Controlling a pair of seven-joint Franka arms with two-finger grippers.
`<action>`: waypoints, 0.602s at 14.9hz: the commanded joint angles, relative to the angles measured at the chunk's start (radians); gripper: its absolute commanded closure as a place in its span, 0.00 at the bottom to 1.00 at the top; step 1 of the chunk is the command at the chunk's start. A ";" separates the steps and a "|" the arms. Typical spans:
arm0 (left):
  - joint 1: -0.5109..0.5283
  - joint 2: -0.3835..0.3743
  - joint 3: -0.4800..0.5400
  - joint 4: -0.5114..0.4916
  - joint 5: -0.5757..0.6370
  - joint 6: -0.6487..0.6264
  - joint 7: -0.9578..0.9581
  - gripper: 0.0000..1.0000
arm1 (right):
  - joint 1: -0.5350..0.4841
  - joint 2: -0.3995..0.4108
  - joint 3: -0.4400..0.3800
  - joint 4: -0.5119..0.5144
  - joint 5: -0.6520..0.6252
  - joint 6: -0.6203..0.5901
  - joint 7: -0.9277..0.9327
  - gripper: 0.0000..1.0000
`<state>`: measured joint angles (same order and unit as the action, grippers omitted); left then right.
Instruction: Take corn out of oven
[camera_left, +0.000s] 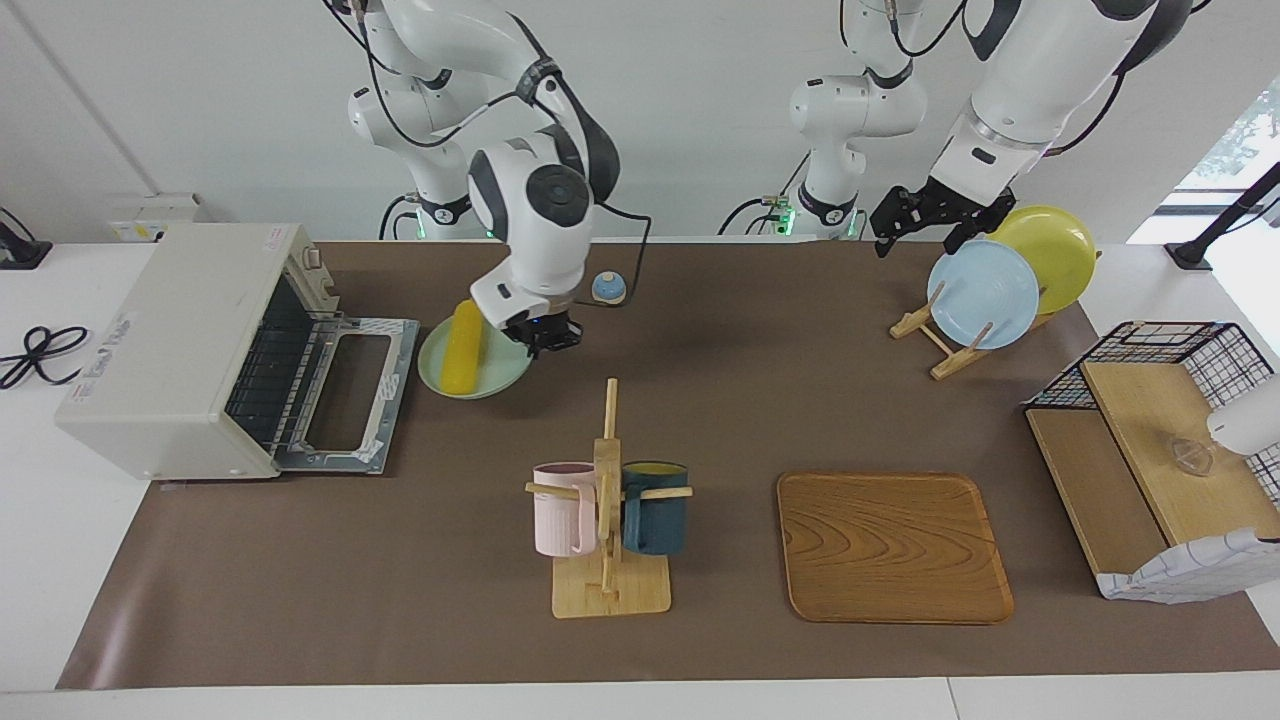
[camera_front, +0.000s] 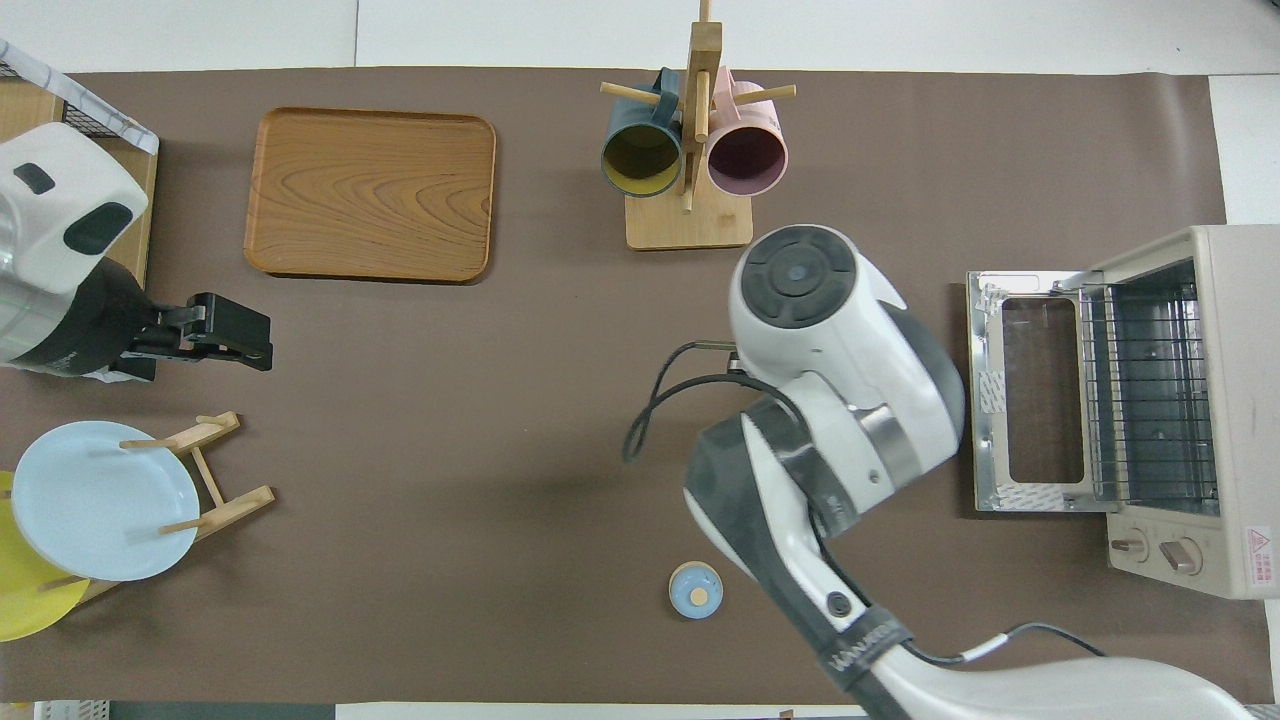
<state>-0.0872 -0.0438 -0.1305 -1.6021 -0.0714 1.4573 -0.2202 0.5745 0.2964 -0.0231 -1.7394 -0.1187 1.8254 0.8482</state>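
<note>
Beside the open oven (camera_left: 190, 345), we see the right claw (camera_left: 541, 333) pinching a green plate (camera_left: 497, 381) carrying the corn (camera_left: 463, 346); left claw (camera_left: 925, 217) spread above the plate rack (camera_left: 935, 335), waiting.
</note>
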 joint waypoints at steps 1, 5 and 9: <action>0.015 -0.002 -0.008 0.004 -0.010 0.014 0.007 0.00 | 0.051 0.202 0.009 0.212 0.036 -0.029 0.143 1.00; 0.027 -0.001 -0.008 0.004 -0.008 0.029 0.009 0.00 | 0.085 0.195 0.052 0.130 0.071 0.052 0.149 1.00; 0.037 0.001 -0.008 0.004 -0.008 0.035 0.007 0.00 | 0.079 0.193 0.057 0.103 0.111 0.147 0.146 1.00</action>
<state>-0.0672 -0.0438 -0.1299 -1.6021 -0.0714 1.4791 -0.2201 0.6657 0.5119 0.0278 -1.5966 -0.0344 1.9163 0.9919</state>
